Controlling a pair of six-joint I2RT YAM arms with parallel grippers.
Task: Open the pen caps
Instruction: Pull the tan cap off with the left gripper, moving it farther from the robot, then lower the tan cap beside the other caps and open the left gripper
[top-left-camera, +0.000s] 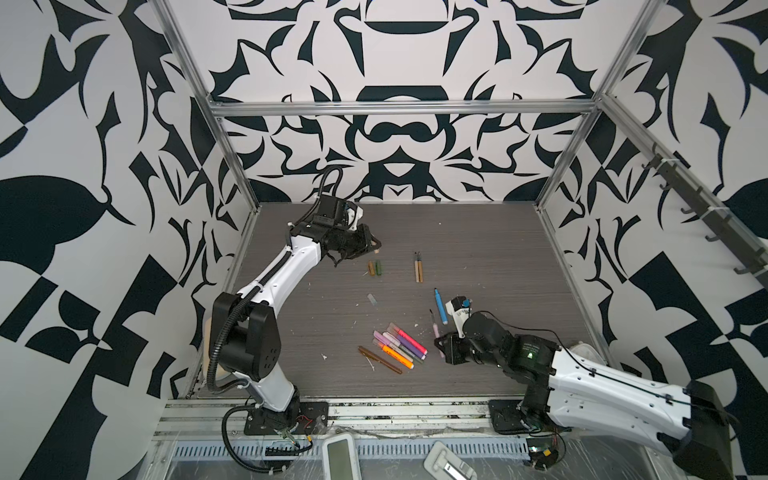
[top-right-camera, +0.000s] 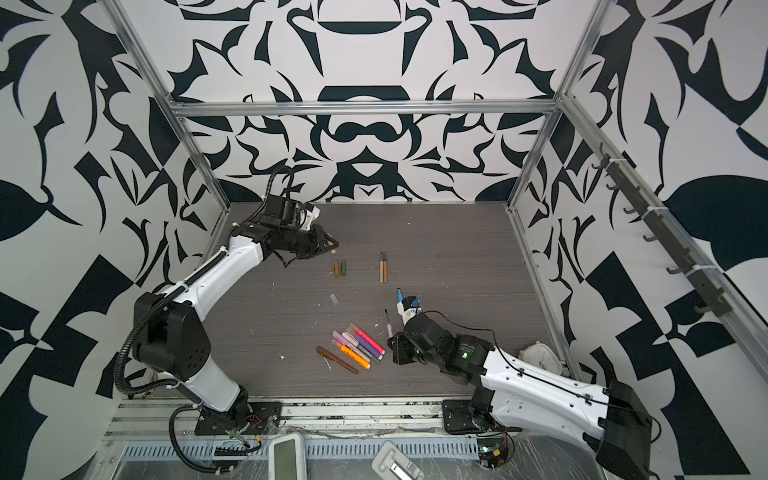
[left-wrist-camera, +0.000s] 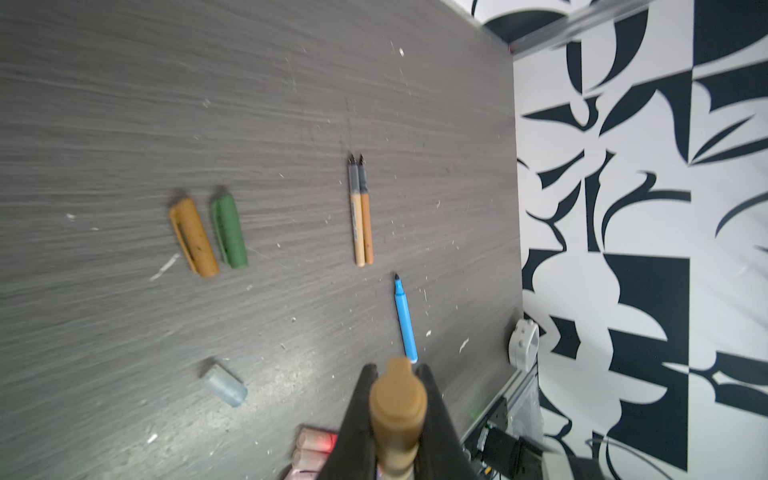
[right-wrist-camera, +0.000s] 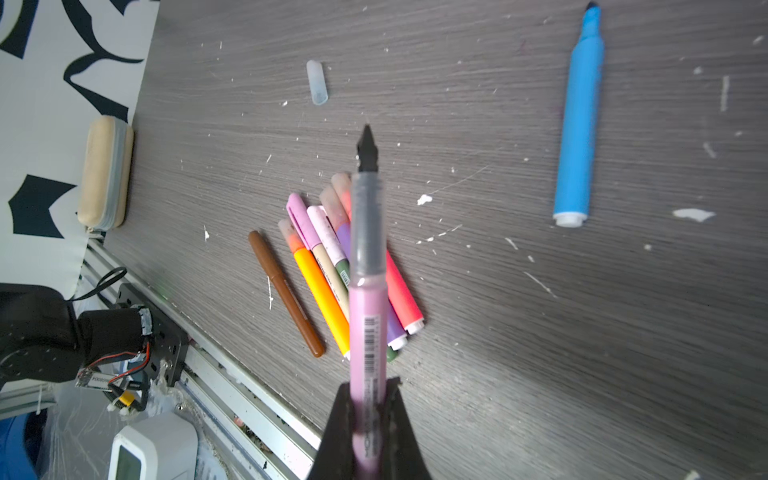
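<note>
- The left gripper (left-wrist-camera: 397, 368) is closed tight on a tan cap (left-wrist-camera: 398, 403), whose end sticks out past the fingertips. In both top views it hangs above the far part of the table (top-left-camera: 478, 249).
- The right gripper (right-wrist-camera: 368, 384) is clamped on the lower barrel of a pink pen (right-wrist-camera: 368, 307). The pen's cap is off, and its bare black nib points away from the jaws, above the table.
- Near the left gripper, a gold cap (left-wrist-camera: 193, 237) and a green cap (left-wrist-camera: 228, 232) lie loose just beside each other. A clear cap (left-wrist-camera: 224, 384) lies apart from them.
- Two gold pens (left-wrist-camera: 360, 216) lie touching side by side with their nibs bare. A blue pen (left-wrist-camera: 405, 320) nearby is also uncapped.
- A pile (right-wrist-camera: 322, 299) of capped pens lies near the right gripper, with a brown pen (right-wrist-camera: 286, 291) just beside it. These look like the work left to do.
- Pens and caps are probably light, stiff, smooth plastic. Being round, they would likely roll on the table and could slip in a loose grip.
- The best hold is probably one gripper across the mid-barrel and the other across the cap's middle, both clear of the seam.
- The pull should then run straight along the pen, since a bent pull could jam the cap.
- A bare nib may smear or crush if pressed down.
</note>
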